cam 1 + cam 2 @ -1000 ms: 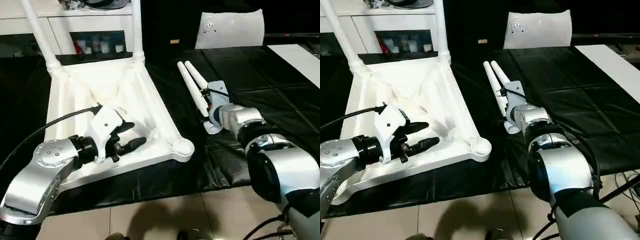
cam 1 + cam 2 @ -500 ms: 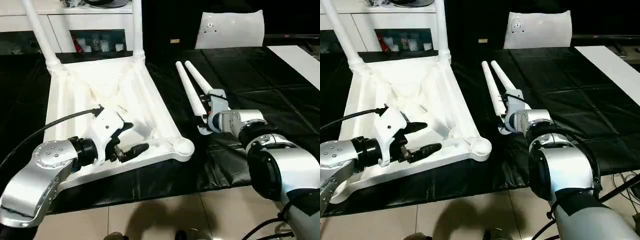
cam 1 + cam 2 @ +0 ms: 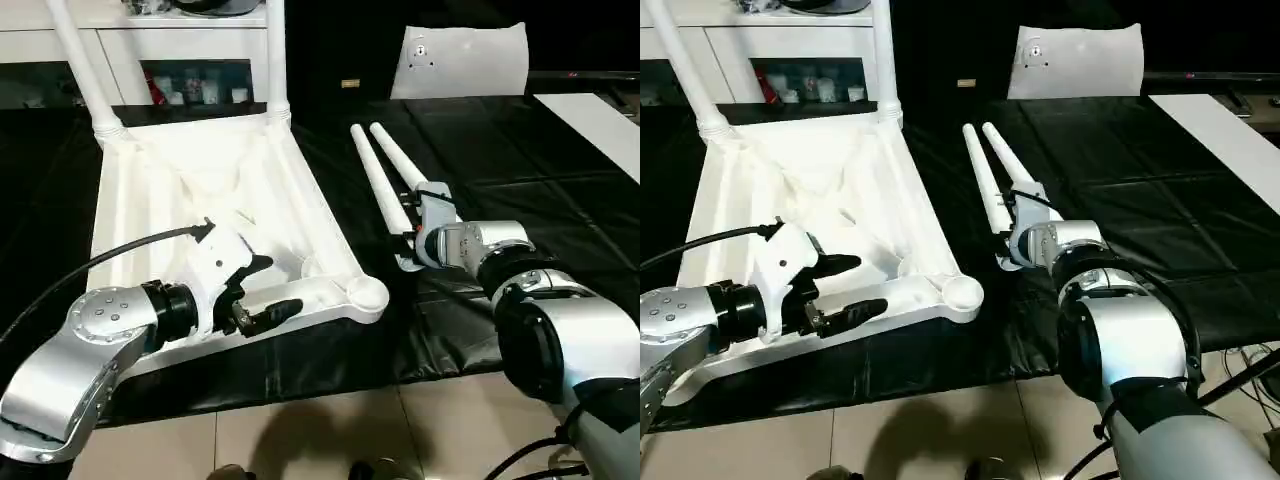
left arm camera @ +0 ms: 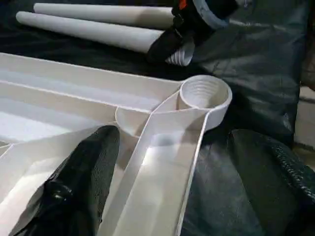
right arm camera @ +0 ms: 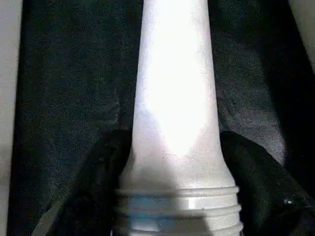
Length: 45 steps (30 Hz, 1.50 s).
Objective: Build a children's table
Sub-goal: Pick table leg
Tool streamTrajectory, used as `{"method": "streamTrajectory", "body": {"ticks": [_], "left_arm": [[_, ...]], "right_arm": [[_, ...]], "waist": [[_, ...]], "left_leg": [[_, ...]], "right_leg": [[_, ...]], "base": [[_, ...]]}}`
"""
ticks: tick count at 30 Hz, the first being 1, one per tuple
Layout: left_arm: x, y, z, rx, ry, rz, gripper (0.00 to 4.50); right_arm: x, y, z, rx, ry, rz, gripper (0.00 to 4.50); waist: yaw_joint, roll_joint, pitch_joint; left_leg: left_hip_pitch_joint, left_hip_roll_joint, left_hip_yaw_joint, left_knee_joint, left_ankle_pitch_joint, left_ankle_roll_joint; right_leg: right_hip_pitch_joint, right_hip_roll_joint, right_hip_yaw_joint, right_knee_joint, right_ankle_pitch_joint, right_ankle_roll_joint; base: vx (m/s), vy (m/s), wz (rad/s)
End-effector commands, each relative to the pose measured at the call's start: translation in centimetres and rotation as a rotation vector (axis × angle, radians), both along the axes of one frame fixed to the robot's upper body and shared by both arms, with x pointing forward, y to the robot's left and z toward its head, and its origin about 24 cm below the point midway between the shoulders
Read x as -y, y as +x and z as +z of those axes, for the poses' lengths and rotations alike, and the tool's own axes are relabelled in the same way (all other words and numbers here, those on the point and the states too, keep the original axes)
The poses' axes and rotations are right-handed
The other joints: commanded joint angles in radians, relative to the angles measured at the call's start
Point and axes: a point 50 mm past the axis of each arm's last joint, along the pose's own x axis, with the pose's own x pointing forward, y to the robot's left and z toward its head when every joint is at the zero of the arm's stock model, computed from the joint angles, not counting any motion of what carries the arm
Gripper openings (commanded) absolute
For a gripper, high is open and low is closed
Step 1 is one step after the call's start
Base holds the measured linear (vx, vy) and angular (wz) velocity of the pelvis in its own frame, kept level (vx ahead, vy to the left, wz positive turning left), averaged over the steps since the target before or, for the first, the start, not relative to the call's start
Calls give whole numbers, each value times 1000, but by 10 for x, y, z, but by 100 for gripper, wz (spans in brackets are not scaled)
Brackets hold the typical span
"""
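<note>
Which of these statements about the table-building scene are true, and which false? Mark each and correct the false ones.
1. Two legs stand upright in the tabletop's far corner sockets. True.
2. The near corner socket already holds a leg. False: it is empty, its threads showing.
3. The right gripper has a lying leg's threaded end between its jaws. True.
4. The two loose legs lie on the bare floor. False: they lie on the black cloth.
5. The left gripper holds a leg. False: its open jaws straddle the tabletop's near rim.

Black-covered table (image 3: 520,170): tabletop (image 3: 200,190), legs (image 3: 385,175)
</note>
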Motion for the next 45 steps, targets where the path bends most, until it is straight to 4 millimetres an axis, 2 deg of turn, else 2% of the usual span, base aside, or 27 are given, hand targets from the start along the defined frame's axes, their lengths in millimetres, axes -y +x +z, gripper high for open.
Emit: {"method": "streamTrajectory", "body": {"ticks": [1,2,3,4,5,6,10,11,12,14,15,17,18,19,20,21,23,24,27,29,30,32,34,40,43,44,45], "left_arm": [[2,4,1,16,-1,5,391],[2,7,1,25,-14,26,391],[2,8,0,27,-16,30,391],[4,13,0,41,-29,54,391],[5,16,1,51,-38,73,391],[6,19,2,62,-51,89,391],[10,30,6,104,-100,151,391],[11,33,6,111,-109,168,391],[11,36,7,117,-125,199,391],[11,37,7,118,-130,205,391],[12,41,7,124,-151,232,391],[14,49,12,125,-215,268,391],[16,55,20,119,-289,297,391],[16,55,21,117,-297,300,408],[18,59,26,113,-351,312,419],[21,65,37,103,-463,328,419],[22,67,41,98,-502,329,426],[24,72,49,88,-586,338,426],[31,77,63,60,-729,308,426],[33,77,68,49,-772,288,426],[41,79,76,-1,-878,251,426],[46,81,82,-49,-965,229,426],[50,82,85,-77,-1017,212,426],[60,84,80,-128,-962,170,426],[61,84,73,-133,-917,181,426],[61,83,72,-126,-901,181,391],[60,82,71,-108,-886,181,391]], "right_arm": [[-2,2,3,22,55,-13,269],[-4,5,7,58,77,-17,269],[-4,5,8,68,82,-19,269],[-6,9,15,112,125,-28,269],[-7,11,20,147,161,-31,269],[-7,14,25,205,197,-42,269],[-6,16,36,357,294,-27,268],[-6,15,36,364,320,-23,268],[-6,12,37,384,360,-18,268],[-7,11,39,405,374,-7,268],[-10,5,44,467,449,30,268],[-14,-7,52,549,607,101,268],[-16,-19,58,597,728,161,268],[-16,-20,58,601,739,167,268],[-16,-26,60,614,793,198,268],[-17,-37,65,640,889,254,268],[-17,-40,66,651,918,270,268],[-16,-47,70,657,986,311,268],[-16,-56,71,653,1030,376,268],[-17,-59,72,649,1043,399,268],[-21,-71,73,638,1062,462,268],[-25,-79,73,620,1059,512,268],[-28,-83,72,602,1045,544,268],[-36,-91,70,567,997,638,268],[-36,-92,69,563,954,655,268],[-36,-92,68,562,939,652,268],[-36,-91,67,562,925,648,268]], "waist": [[0,25,-76],[0,38,-76],[-2,31,-76],[-1,34,-78],[-4,32,-77],[0,37,-80],[1,33,-80],[2,41,-82],[1,43,-83],[1,39,-87],[3,51,-83],[5,48,-85],[8,43,-89],[10,42,-90],[11,47,-89],[13,42,-86],[17,44,-87],[15,40,-83],[21,38,-81],[23,37,-83],[24,35,-83],[37,36,-89],[38,35,-90],[43,41,-91],[49,41,-92],[51,40,-92],[55,39,-90]], "left_leg": [[4,15,-3,-66,-248,-17],[4,16,-5,-66,-253,-18],[5,15,-2,-66,-258,-14],[4,15,-4,-64,-253,-15],[3,13,0,-64,-255,-6],[4,13,-2,-63,-247,-3],[-1,14,0,-62,-219,14],[1,14,-2,-61,-214,13],[-1,14,-2,-62,-198,23],[1,13,-2,-61,-189,29],[0,11,-2,-62,-200,30],[5,11,2,-61,-204,38],[1,11,1,-62,-181,53],[2,14,-1,-62,-176,55],[-2,13,-3,-63,-164,55],[-2,11,-1,-62,-170,56],[0,10,0,-61,-178,55],[-4,7,-1,-62,-189,55],[4,2,3,-57,-193,54],[-1,4,0,-59,-180,54],[-3,2,0,-58,-174,53],[0,7,0,-55,-142,59],[-6,10,-5,-60,-131,65],[-4,14,-6,-61,-115,68],[-5,17,-6,-61,-98,65],[-5,18,-5,-61,-100,63],[-6,18,-6,-63,-106,60]], "right_leg": [[67,-40,45,-64,-295,-183],[67,-41,44,-63,-289,-189],[66,-39,44,-69,-288,-189],[69,-40,44,-63,-274,-197],[68,-38,44,-68,-273,-196],[72,-40,43,-67,-278,-191],[73,-38,42,-71,-265,-184],[75,-38,41,-68,-260,-185],[77,-35,41,-68,-236,-186],[77,-36,40,-69,-241,-187],[76,-34,39,-74,-258,-181],[77,-31,40,-85,-260,-154],[83,-29,39,-83,-233,-150],[82,-31,40,-80,-229,-152],[84,-32,38,-80,-233,-161],[83,-32,37,-87,-255,-159],[82,-33,36,-89,-289,-152],[81,-31,31,-97,-355,-127],[73,-31,27,-116,-460,-76],[76,-33,26,-115,-461,-69],[74,-32,24,-117,-472,-55],[75,-34,25,-113,-425,-63],[77,-32,21,-110,-395,-67],[78,-35,20,-111,-361,-62],[80,-39,22,-106,-322,-78],[80,-40,22,-106,-323,-81],[80,-41,23,-108,-335,-79]], "base": [[0,0,0],[0,0,0],[0,0,0],[0,0,0],[0,0,0],[0,0,0],[0,0,0],[0,0,0],[0,0,0],[0,0,0],[0,0,0],[0,0,0],[0,0,0],[0,0,0],[0,0,0],[0,0,0],[0,0,0],[0,0,0],[0,0,0],[0,0,0],[0,0,0],[0,0,0],[0,0,0],[0,0,0],[0,0,0],[0,0,0],[0,0,0]]}}
